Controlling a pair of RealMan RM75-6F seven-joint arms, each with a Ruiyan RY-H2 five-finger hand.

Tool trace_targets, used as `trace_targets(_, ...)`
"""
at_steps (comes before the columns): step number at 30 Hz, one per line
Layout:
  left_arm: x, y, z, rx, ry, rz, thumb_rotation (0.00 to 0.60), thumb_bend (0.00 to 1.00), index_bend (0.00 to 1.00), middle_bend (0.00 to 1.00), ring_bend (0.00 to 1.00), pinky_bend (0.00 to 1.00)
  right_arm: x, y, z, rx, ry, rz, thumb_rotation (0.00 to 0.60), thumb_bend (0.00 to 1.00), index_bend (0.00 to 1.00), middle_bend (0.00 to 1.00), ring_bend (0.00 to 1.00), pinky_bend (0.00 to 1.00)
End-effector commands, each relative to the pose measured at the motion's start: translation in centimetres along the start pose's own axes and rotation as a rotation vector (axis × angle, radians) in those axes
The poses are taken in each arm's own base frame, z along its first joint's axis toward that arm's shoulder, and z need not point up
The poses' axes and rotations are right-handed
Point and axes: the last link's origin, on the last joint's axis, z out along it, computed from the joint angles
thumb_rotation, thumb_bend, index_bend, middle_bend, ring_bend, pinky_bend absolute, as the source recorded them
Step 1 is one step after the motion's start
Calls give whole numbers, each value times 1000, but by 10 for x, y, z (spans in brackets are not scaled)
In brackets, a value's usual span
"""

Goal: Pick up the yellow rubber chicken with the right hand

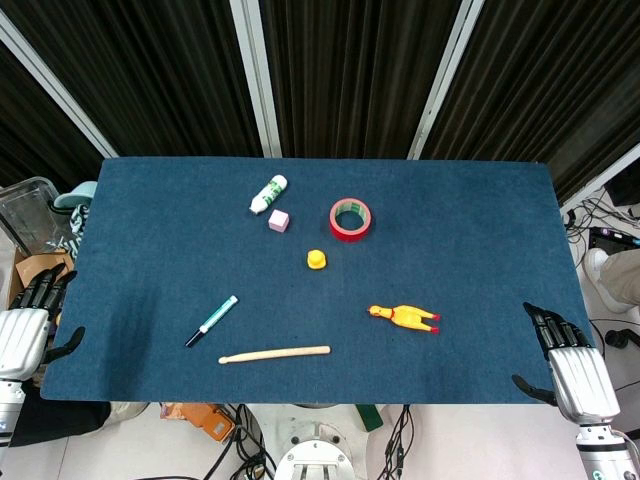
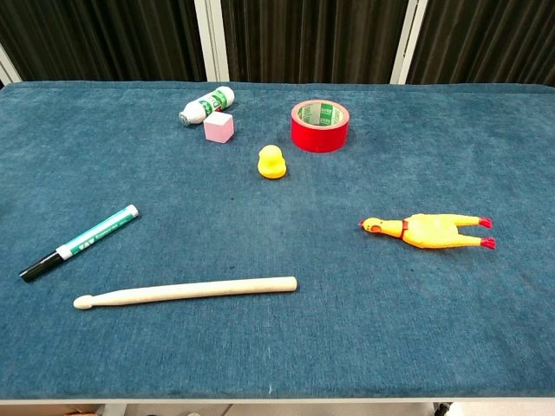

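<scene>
Yellow rubber chicken [image 1: 403, 318]: lies flat on the blue bench [image 1: 150, 240], right of the middle and toward the near edge, head pointing to the robot's left, red feet to its right; nothing touches it.
Right hand [image 1: 568, 360]: at the bench's near right corner, well apart from the chicken, its dark fingers [image 1: 540, 322] spread and holding nothing.
Way between hand and chicken: bare blue cloth only.
Left hand [image 1: 25, 325]: beyond the near left edge of the bench, fingers apart, holding nothing.
Wooden drumstick [image 1: 274, 354]: lies along the near edge, left of the chicken, well apart from it, its tip to the left.
Yellow duck [image 1: 316, 259]: small, upright, farther back and left of the chicken.
Red tape roll [image 1: 350, 218]: lies flat behind the duck, slightly right of it.
Pink cube [image 1: 278, 220]: left of the tape, just beside the white glue stick [image 1: 268, 194].
Green marker [image 1: 211, 321]: on the left side, tilted, black cap toward the near edge.
Head view only: both hands, the bench's whole outline, and a clear plastic box [image 1: 25, 210] off its left side.
Chest view only: lettering on the marker and the chicken's red comb; neither hand shows.
</scene>
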Motion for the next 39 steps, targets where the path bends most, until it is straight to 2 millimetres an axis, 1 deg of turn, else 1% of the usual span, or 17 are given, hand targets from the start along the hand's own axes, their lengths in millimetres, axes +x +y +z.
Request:
trace_targets(1, 0, 0, 0, 0, 0, -1, 600, 300, 95, 0, 24, 182, 0, 0, 0, 0, 0, 0, 600, 184, 59, 211, 210, 282)
trace_targets(15, 0, 0, 0, 1, -2, 1, 600, 300, 95, 0, 24, 182, 0, 1, 1, -3, -3, 2, 600, 184, 59, 211, 210, 282)
trace_targets(20, -1, 2, -1, -4, 0, -1, 600, 300, 96, 0, 24, 182, -2, 1, 8, 19, -2, 8, 600, 184, 81, 211, 210, 282)
trace_targets(26, -1, 3, -2, -4, 6, 1, 600, 299, 96, 0, 24, 182, -13, -3, 26, 54, -47, 24, 600, 184, 93, 211, 210, 282)
trace_targets(29, 0, 2, -2, 2, 8, -2, 600, 299, 96, 0, 24, 182, -22, -8, 38, 72, -84, 7, 600, 184, 95, 211, 210, 282)
trace_targets(35, 0, 1, -2, 8, 7, -4, 600, 300, 96, 0, 24, 182, -38, -24, 68, 117, -136, -11, 600, 184, 109, 211, 220, 285)
trace_targets(39, 1, 0, -2, 9, 5, -4, 600, 300, 96, 0, 24, 182, -53, -35, 90, 130, -173, -34, 600, 184, 140, 213, 251, 288)
